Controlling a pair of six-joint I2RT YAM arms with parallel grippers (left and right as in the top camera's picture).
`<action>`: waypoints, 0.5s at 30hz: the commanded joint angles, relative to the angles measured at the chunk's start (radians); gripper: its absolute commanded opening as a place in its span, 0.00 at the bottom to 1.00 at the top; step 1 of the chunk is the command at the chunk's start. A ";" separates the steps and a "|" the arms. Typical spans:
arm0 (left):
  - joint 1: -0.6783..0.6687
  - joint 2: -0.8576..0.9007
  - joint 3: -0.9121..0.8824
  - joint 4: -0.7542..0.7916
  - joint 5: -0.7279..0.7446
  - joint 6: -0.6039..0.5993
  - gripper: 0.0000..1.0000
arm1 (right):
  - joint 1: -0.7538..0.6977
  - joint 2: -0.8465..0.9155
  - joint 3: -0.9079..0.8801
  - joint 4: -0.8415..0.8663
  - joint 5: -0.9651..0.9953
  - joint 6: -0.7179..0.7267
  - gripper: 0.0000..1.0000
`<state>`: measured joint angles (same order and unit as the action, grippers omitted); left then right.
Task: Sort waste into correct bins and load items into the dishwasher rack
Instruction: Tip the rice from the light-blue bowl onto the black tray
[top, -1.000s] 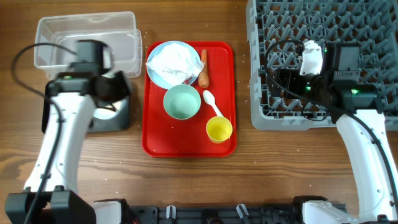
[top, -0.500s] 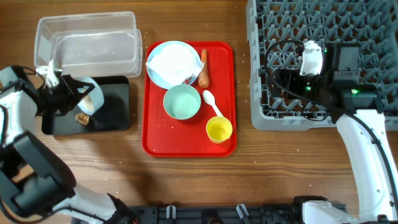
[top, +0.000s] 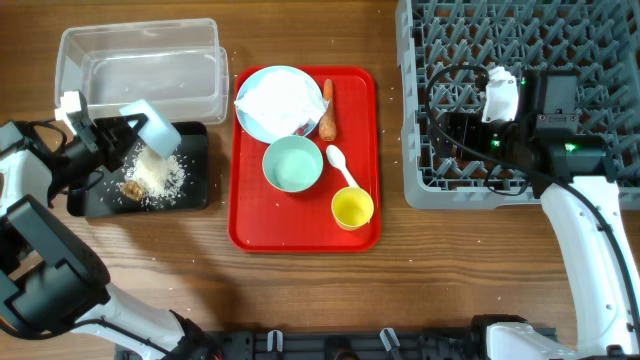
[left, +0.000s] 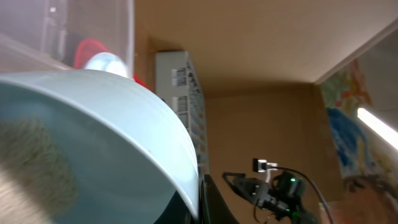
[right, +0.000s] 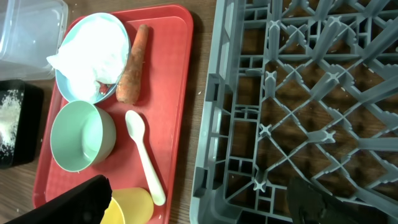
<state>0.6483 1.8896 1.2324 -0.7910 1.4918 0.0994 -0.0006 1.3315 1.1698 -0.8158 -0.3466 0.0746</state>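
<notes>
Left gripper (top: 118, 135) clamps the tipped blue bowl (top: 150, 128) over the black tray (top: 195, 190) — rice (top: 160, 175) lies there; right gripper (top: 447, 135) gapes wide above the rack (top: 600, 40).

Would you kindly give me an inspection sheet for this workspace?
Surface: wooden table.
Job's things: pale blue bowl tipped over black tray, rice and brown scrap in it; plate with wrapper, carrot, mint-green bowl, spoon and yellow cup on red tray; clear tub; rack, no dishes seen.
Clutter: nothing seen.
Grippers: left gripper shut on bowl; right gripper open over rack edge.
Cables: black cable looped above rack.
Surroundings: grey dish rack seen side-on, left wrist view.
</notes>
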 joint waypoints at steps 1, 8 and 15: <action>0.013 0.001 0.011 -0.005 0.085 -0.013 0.04 | 0.005 0.011 0.015 -0.004 0.013 0.007 0.93; 0.018 0.001 0.011 -0.006 0.085 -0.108 0.04 | 0.005 0.011 0.015 -0.004 0.013 0.008 0.93; 0.018 0.001 0.011 -0.010 0.085 -0.109 0.04 | 0.005 0.011 0.015 -0.004 0.012 0.007 0.93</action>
<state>0.6579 1.8896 1.2324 -0.7998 1.5436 0.0010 -0.0006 1.3315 1.1698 -0.8165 -0.3466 0.0746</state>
